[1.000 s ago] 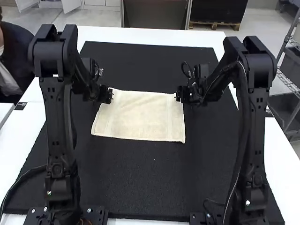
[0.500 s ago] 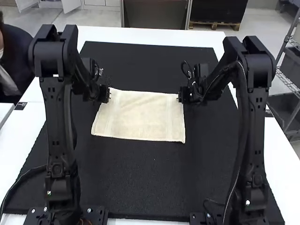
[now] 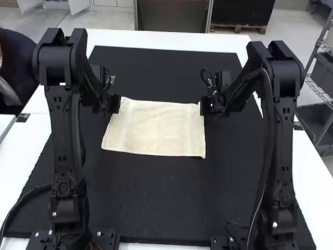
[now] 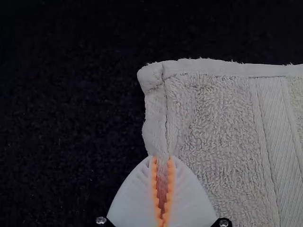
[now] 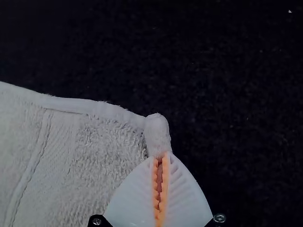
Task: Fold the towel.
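Observation:
The cream towel (image 3: 156,128) lies spread flat as a wide rectangle on the black mat. At its far left corner is my left gripper (image 3: 119,103), and at its far right corner my right gripper (image 3: 202,108). In the left wrist view the left gripper (image 4: 162,158) is shut on the side hem of the towel (image 4: 213,127), a little below the corner. In the right wrist view the right gripper (image 5: 161,156) is shut on the other corner of the towel (image 5: 94,156), whose hem bunches slightly at the fingertips.
The black mat (image 3: 156,203) extends around the towel on all sides, with the white tabletop (image 3: 156,39) beyond its edges. Both arms stand at the near side, one to each side of the towel.
Both grippers have closed on the towel's far corners. The right gripper has shifted slightly to the right and the left one slightly to the left; the towel has barely moved.

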### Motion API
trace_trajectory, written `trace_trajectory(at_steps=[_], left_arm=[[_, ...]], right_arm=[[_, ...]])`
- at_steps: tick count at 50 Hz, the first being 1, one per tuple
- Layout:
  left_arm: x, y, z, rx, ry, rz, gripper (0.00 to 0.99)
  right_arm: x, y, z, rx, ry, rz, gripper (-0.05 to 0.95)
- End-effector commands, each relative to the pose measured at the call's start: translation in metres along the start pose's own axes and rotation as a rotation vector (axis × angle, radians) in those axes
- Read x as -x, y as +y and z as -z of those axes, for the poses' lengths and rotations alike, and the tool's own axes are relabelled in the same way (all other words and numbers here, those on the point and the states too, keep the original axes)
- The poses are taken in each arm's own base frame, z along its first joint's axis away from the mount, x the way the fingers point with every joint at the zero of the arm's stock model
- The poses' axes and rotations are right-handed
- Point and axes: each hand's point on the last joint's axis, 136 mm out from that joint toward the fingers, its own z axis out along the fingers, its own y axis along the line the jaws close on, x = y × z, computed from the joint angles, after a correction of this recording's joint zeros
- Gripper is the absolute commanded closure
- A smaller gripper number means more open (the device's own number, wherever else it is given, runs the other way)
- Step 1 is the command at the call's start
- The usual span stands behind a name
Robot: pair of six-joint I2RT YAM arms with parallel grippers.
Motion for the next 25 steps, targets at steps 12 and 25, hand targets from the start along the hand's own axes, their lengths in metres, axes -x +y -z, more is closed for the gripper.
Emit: trace_trajectory(at_steps=[12, 25], left_arm=[[0.025, -0.009, 0.030, -0.025, -0.042, 0.015, 0.975], [0.017, -0.016, 0.050, -0.038, -0.031, 0.020, 0.975]], right_arm=[[0.000, 0.027, 0.023, 0.129, 0.009, -0.023, 0.92], [0.011, 0.037, 0.050, 0.167, -0.019, -0.054, 0.92]])
